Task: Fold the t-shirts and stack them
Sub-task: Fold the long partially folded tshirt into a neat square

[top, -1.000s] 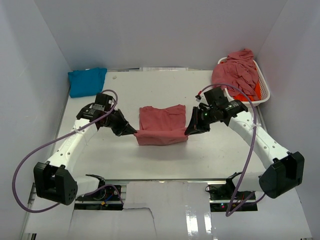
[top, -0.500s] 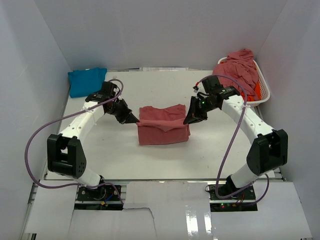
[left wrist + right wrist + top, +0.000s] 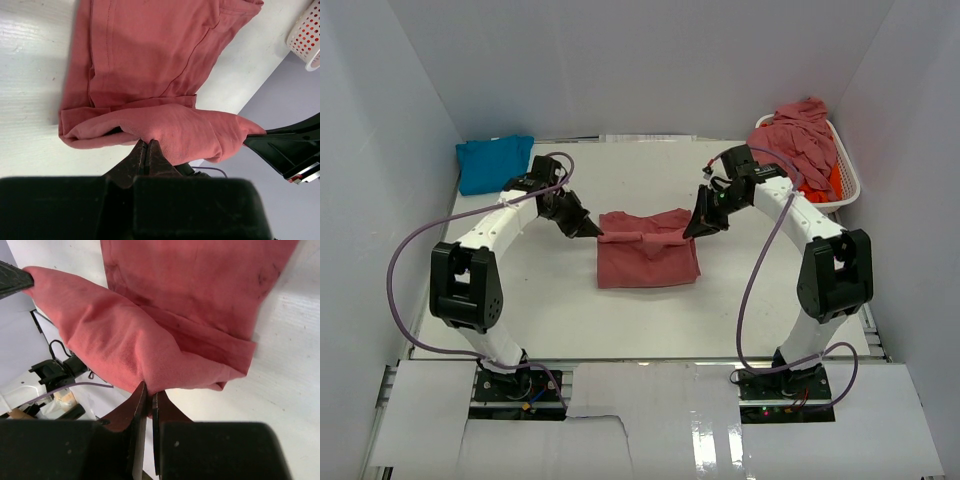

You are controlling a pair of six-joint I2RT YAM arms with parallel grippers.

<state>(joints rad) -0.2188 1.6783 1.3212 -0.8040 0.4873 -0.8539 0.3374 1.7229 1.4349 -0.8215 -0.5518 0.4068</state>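
Observation:
A rose-red t-shirt [image 3: 647, 258] lies partly folded in the middle of the white table [image 3: 770, 300]. My left gripper [image 3: 597, 233] is shut on a fold of the shirt's left side, and the left wrist view shows the cloth [image 3: 165, 75] pinched at the closed tips [image 3: 146, 145]. My right gripper [image 3: 690, 232] is shut on the right side; its tips [image 3: 149, 389] pinch the cloth [image 3: 150, 350]. Between them the held edge hangs raised above the lower layer. A folded turquoise t-shirt [image 3: 493, 162] lies at the back left.
A white slatted basket [image 3: 850, 188] stands at the back right, heaped with rose-red t-shirts [image 3: 792, 140] and an orange one [image 3: 829, 183]. Grey walls close in the table on the left, back and right. The basket [image 3: 306, 35] also shows in the left wrist view.
Both grippers have moved away from the near side toward the back, carrying the shirt's near edge up and over the rest. Both arms stretched further out.

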